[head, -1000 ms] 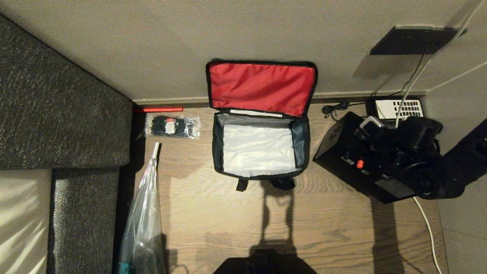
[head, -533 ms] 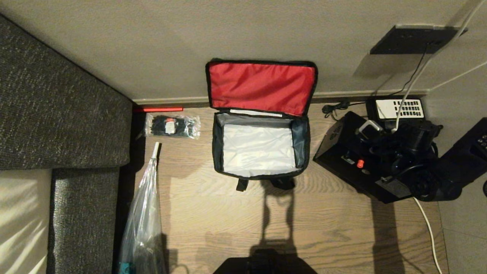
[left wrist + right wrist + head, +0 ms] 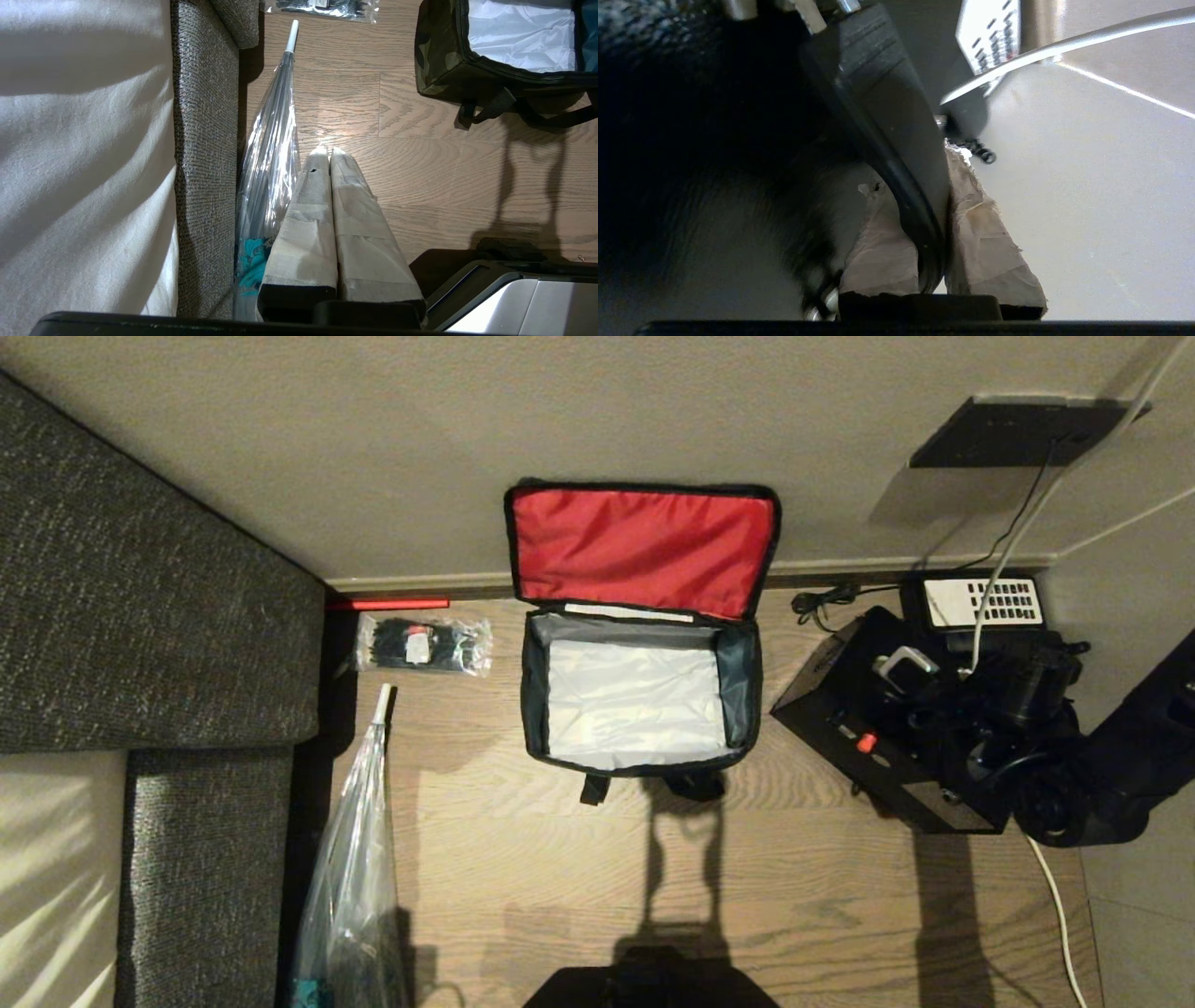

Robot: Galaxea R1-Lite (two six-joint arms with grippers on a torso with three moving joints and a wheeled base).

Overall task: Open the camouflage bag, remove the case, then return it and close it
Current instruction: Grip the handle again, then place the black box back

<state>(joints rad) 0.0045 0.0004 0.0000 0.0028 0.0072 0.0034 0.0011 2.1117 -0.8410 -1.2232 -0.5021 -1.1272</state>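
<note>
The camouflage bag (image 3: 534, 691) stands open on the wood floor by the wall, its red-lined lid (image 3: 642, 549) leaning back and its pale lining bare; its camouflage side (image 3: 434, 51) shows in the left wrist view. To its right the black case (image 3: 840, 709), with a small red latch (image 3: 866, 743), sits tilted outside the bag. My right gripper (image 3: 971, 709) is shut on the case's dark rim (image 3: 920, 172). My left gripper (image 3: 325, 151) hangs shut and empty above the floor, beside the sofa.
A grey sofa (image 3: 140, 616) fills the left. An umbrella in a clear sleeve (image 3: 359, 859) lies along it, and a packet of black ties (image 3: 422, 645) lies near the wall. A desk telephone (image 3: 980, 602) and a white cable (image 3: 1055, 905) sit beyond the case.
My right gripper has closed on the case's rim. The case has shifted a little to the left and tilted. The bag and the left arm have not moved.
</note>
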